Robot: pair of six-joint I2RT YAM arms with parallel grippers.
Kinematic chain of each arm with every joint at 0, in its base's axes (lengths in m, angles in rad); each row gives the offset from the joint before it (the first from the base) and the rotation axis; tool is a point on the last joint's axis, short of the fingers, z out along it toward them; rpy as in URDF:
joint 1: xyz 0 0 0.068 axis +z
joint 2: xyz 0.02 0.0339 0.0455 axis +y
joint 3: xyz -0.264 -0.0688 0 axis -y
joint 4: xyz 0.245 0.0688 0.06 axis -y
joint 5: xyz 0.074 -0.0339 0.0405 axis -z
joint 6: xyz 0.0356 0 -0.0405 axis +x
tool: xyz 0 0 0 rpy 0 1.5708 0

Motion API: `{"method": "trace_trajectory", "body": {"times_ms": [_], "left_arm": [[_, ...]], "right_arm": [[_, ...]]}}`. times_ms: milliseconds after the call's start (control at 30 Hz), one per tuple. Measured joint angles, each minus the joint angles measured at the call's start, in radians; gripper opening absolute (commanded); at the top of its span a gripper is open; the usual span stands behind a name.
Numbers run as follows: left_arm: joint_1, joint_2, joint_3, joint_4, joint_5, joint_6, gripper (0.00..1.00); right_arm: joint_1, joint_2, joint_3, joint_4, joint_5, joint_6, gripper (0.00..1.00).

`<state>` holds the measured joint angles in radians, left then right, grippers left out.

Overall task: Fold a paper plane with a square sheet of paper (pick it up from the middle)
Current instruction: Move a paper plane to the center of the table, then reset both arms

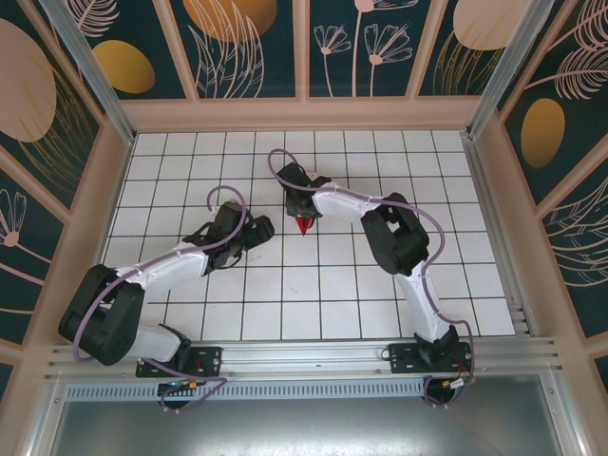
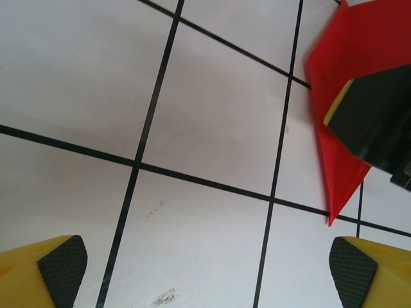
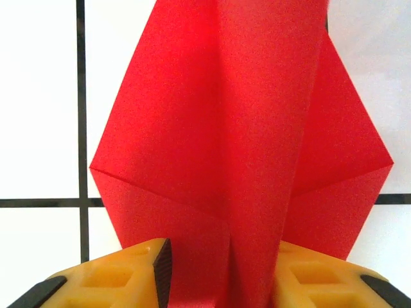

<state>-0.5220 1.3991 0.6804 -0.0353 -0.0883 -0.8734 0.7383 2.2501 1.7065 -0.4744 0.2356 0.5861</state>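
Red paper plane (image 3: 257, 128), folded to a pointed dart, at mid worktop (image 1: 190, 161) over white grid tiles; raised centre fold stands between right fingers (image 3: 128, 276), which are part-spread, grip or no grip cannot be told; left fingers (image 2: 61, 269) wide open, holding nothing, near the plane's tip.

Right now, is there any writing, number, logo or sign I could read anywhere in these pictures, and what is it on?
None: no readable text in any view.
The paper plane is plain red, unmarked.
The table carries black grid lines, no letters.
The wall panels carry leaf and flower drawings, no words.
Any marking on the left arm's base is too small to read.
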Motion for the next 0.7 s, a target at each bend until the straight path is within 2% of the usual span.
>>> {"method": "trace_trajectory", "body": {"times_ms": [233,400,533,700], "left_arm": [[0.022,-0.011,0.018,-0.029,-0.010,0.015,0.99],[0.045,-0.023,0.056,-0.059,-0.031,0.040,0.99],[0.090,-0.029,0.109,-0.077,-0.047,0.068,0.99],[0.157,-0.037,0.170,-0.092,-0.086,0.113,0.99]], "right_arm": [[-0.003,-0.028,0.000,-0.029,-0.001,0.023,0.50],[-0.012,-0.111,-0.003,-0.044,0.009,0.046,0.60],[-0.025,-0.261,-0.067,-0.035,0.046,0.061,0.66],[-0.069,-0.533,-0.240,0.011,0.143,0.080,0.77]]}}
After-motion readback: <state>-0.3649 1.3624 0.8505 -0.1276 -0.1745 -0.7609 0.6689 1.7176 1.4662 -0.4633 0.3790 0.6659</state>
